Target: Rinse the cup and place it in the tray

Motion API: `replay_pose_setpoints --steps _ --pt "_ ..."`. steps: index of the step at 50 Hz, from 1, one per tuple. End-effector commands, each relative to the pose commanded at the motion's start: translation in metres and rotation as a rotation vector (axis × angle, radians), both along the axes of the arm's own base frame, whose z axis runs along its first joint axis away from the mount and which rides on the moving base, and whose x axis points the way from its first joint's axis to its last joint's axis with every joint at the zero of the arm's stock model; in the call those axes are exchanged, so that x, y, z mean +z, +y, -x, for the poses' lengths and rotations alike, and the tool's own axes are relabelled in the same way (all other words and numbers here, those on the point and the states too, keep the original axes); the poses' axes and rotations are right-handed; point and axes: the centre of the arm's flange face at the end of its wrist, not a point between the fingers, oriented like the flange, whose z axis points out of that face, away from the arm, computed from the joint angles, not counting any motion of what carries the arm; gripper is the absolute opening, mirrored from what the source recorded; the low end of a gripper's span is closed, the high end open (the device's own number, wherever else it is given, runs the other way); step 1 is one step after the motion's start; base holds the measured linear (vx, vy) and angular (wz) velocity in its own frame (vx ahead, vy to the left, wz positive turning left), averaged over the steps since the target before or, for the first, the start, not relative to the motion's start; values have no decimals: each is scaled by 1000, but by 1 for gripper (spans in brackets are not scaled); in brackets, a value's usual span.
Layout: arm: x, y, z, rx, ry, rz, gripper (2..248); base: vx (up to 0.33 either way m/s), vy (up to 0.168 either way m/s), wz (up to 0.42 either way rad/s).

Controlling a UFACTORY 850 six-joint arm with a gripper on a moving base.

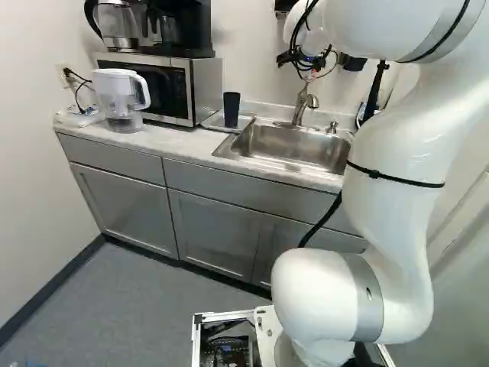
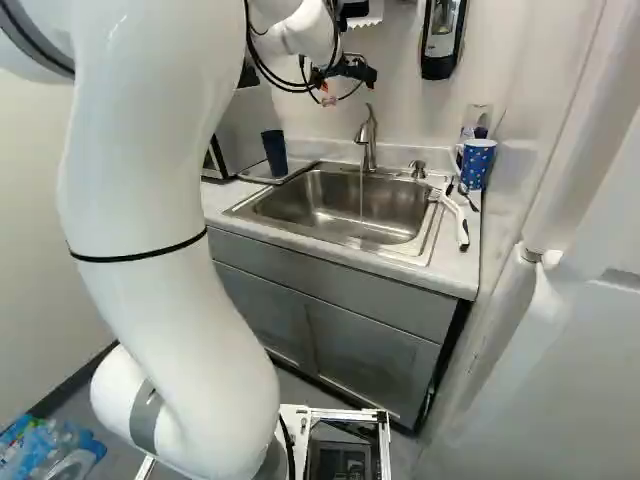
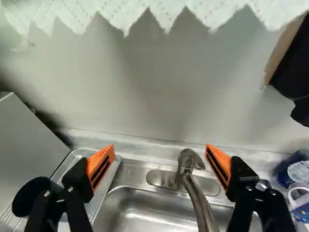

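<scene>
Pale worktop [image 1: 172,144] carries the steel sink [image 2: 300,205], near its front edge. Above hangs the gripper [image 2: 342,72], jaws released, wide apart. Off the sink's left edge, the dark cup [image 1: 231,111] stands upright in the tray [image 3: 100,192]; at its back edge rises the faucet [image 2: 369,135].

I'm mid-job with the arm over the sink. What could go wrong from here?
Lowering the open black gripper with orange pads straight down might knock the curved brushed-metal faucet, which shows between its fingers in the wrist view.

Swinging low toward the metal tray could tip the dark tapered cup standing in it.

A thin stream seems to run below the spout; it may be left on.
</scene>
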Motion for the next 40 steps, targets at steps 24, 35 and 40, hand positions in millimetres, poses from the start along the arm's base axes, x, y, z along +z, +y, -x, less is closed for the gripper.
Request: replay_pose_setpoints --steps 24,35,40 --pt "-1 2 -13 7 -4 1 247 0 0 0" --pt "-5 2 -13 7 2 0 247 0 0 0" --pt "-9 2 -14 7 11 -2 247 0 0 0"
